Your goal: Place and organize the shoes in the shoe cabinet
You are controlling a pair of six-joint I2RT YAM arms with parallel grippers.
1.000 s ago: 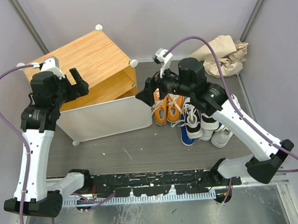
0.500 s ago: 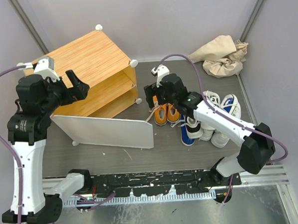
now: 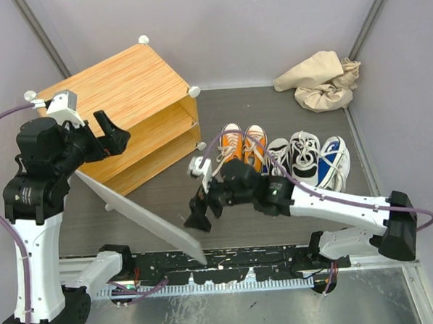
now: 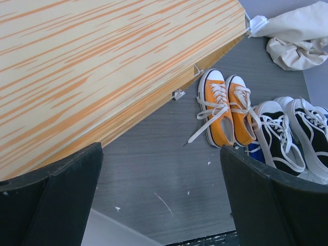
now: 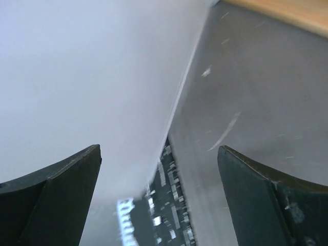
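The shoe cabinet (image 3: 118,87) stands at the back left. Its white front panel (image 3: 143,220) hangs swung open toward the near edge. My left gripper (image 3: 113,131) hovers open and empty above the cabinet's front. In its wrist view the gripper (image 4: 164,205) looks past the wood-grain top (image 4: 102,61) at the orange shoes (image 4: 225,113) and the black shoes (image 4: 287,138). My right gripper (image 3: 198,219) is open beside the panel's free end. In its view the gripper (image 5: 159,195) has the panel (image 5: 92,77) edge between its fingers, untouched. The orange shoes (image 3: 243,147), black shoes (image 3: 294,154) and a blue shoe (image 3: 333,162) stand in a row on the floor.
A crumpled beige cloth bag (image 3: 321,77) lies at the back right and also shows in the left wrist view (image 4: 297,36). The arm-base rail (image 3: 222,267) runs along the near edge. Grey walls close in the back and sides.
The white front panel has swung open from the cabinet toward the near edge. My right arm has moved from beside the orange shoes to the panel's free end. The left arm has barely moved.
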